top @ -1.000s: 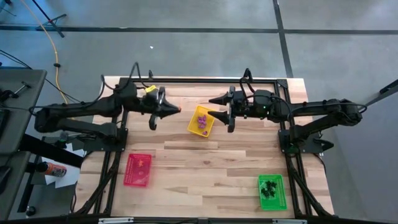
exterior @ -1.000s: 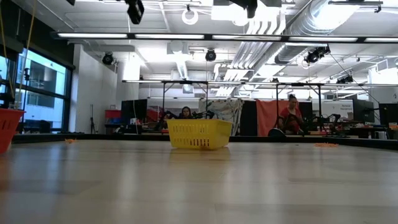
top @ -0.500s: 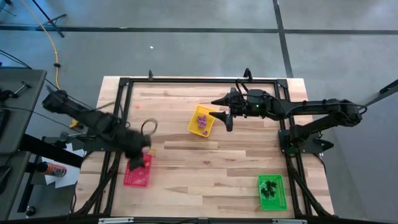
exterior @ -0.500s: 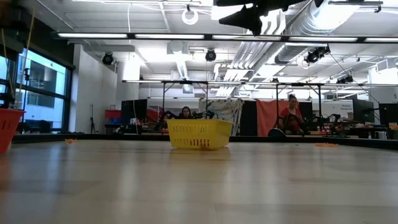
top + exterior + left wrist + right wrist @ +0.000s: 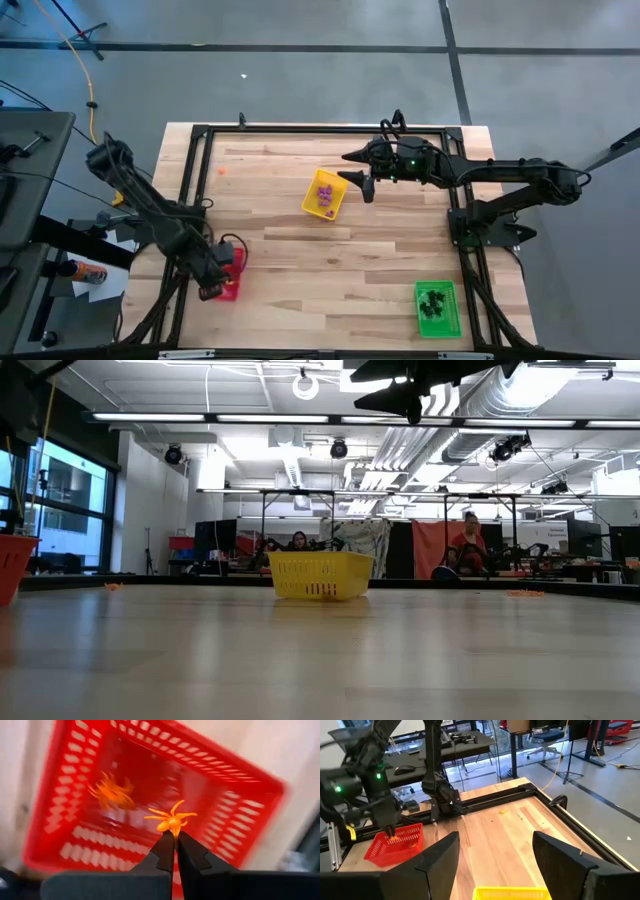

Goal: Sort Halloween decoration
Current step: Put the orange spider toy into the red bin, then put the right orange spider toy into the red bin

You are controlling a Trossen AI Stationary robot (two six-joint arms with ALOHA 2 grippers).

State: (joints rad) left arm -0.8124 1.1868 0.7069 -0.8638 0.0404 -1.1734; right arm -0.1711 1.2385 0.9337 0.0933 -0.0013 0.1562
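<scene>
Left pincer (image 5: 175, 836) shut, right pincer (image 5: 495, 851) agape

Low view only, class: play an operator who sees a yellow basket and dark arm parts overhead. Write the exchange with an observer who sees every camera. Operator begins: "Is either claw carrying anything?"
Observer: Yes. The left claw is shut on an orange spider.
Operator: Where is it?
Observer: Above the red tray, near the table's front left; another orange trinket already lies inside.
Operator: And the right claw?
Observer: The right claw hangs open and empty beside the yellow tray, which holds purple trinkets.
Operator: Any other tray?
Observer: A green tray at front right holds black trinkets.
</scene>
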